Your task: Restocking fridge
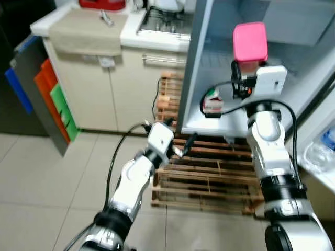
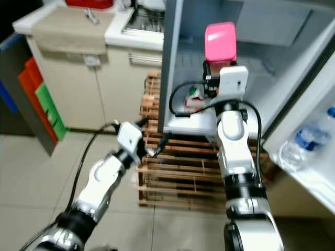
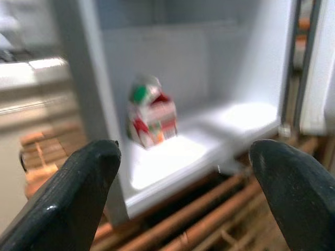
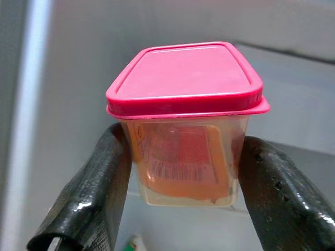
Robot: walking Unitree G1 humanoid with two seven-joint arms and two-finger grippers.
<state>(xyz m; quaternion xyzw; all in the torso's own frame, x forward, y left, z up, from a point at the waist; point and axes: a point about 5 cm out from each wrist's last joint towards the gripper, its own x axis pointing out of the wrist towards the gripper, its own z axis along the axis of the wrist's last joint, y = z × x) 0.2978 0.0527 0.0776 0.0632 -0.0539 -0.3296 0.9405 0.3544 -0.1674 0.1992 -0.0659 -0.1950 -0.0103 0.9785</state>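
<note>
While the fridge [image 1: 194,63] is standing open, the right gripper [image 4: 183,172] is reaching up into its compartment, its two black fingers [image 4: 86,198] pressing against opposite sides of a clear container [image 4: 184,157] with a pink lid [image 1: 250,42]; the container is holding something orange and is hanging in the air above the fridge shelf [image 1: 230,123], apart from it; a small red, white and green carton [image 3: 151,117] is standing upright on that shelf near its left front edge, just beside the fridge's left wall; the left gripper [image 3: 183,193] is hovering low in front of the shelf's front edge, its fingers spread wide with nothing between them, pointing towards the carton; a wooden slatted pallet [image 1: 209,178] is lying on the tiled floor [image 1: 52,178] under the fridge front; a water bottle is sitting in the door rack at the right; to the left, a cream cabinet [image 1: 104,83] is carrying a worktop with a cloth [image 1: 86,31] draped over its front edge.
</note>
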